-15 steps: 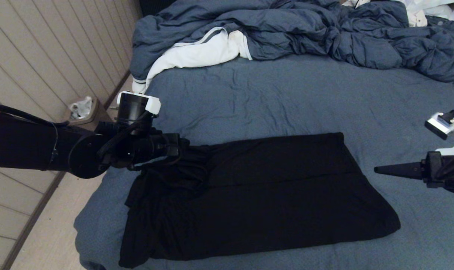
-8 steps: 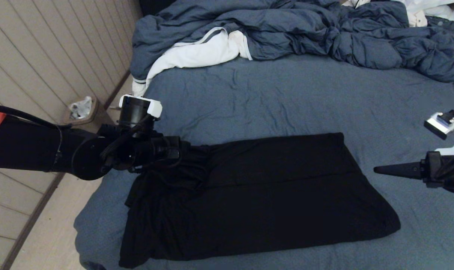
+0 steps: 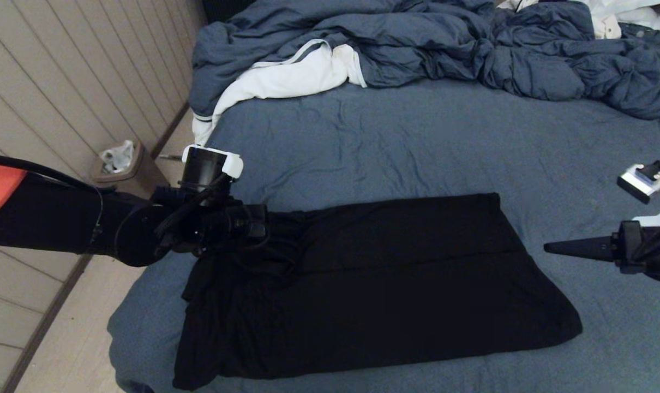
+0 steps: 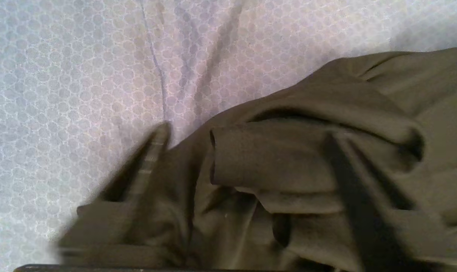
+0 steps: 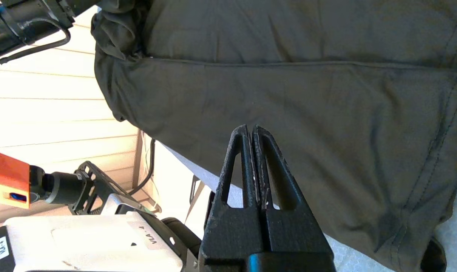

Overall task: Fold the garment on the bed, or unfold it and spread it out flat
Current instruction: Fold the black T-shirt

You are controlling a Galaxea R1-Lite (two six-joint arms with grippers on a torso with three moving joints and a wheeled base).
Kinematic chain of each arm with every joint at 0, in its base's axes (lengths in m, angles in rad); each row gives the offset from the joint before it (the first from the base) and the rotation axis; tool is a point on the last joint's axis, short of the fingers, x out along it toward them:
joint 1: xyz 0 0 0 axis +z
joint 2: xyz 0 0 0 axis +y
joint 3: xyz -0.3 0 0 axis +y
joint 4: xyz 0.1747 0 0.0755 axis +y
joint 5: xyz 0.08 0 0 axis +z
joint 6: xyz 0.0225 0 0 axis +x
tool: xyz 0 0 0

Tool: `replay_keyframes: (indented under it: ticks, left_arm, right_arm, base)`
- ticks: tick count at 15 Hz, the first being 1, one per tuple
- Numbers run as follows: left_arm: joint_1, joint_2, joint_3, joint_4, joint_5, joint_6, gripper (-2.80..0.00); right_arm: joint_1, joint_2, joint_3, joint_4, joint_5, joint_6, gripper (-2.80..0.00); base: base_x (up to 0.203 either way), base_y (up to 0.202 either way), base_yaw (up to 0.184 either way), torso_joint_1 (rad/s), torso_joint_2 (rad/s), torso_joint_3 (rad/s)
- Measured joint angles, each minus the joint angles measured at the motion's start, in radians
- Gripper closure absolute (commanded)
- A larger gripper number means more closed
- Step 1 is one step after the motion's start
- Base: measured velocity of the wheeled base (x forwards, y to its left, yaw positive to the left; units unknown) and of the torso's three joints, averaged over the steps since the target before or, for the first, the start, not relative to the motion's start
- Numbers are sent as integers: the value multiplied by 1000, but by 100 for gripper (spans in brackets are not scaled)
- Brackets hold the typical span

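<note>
A black T-shirt (image 3: 373, 284) lies folded into a long band across the lower middle of the head view, on the blue-grey bed (image 3: 417, 147). Its left end is bunched and wrinkled. The left claw (image 4: 247, 151) is at that bunched end, left of centre in the head view, fingers (image 4: 153, 151) spread on either side of a thick fold of the shirt, one finger beside the sheet. The right claw (image 5: 251, 132) hangs at the right edge of the head view, its tips just off the shirt's right edge, its fingers pressed together on nothing. A rumpled duvet (image 3: 417, 43) and a white cloth (image 3: 286, 76) fill the top.
</note>
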Motion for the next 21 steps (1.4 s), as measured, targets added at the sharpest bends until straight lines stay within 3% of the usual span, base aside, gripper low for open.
replay_keyframes:
  ticks: [7,12,21]
  left_arm:
    - [-6,3,3,0,2,-4,0]
    - [-51,-40,15,28,17,-35,0]
    - [-334,-78,2,266,140,-66,0]
  right_arm:
    - [0,4,-1,0,0,0,0]
    - [0,11,-2,0,0,0,0]
    - [1,30,-6,-1,-1,0,0]
  base:
    - [0,0,0,0,0,0]
    - [0,0,0,0,0,0]
    - [0,0,0,0,0,0]
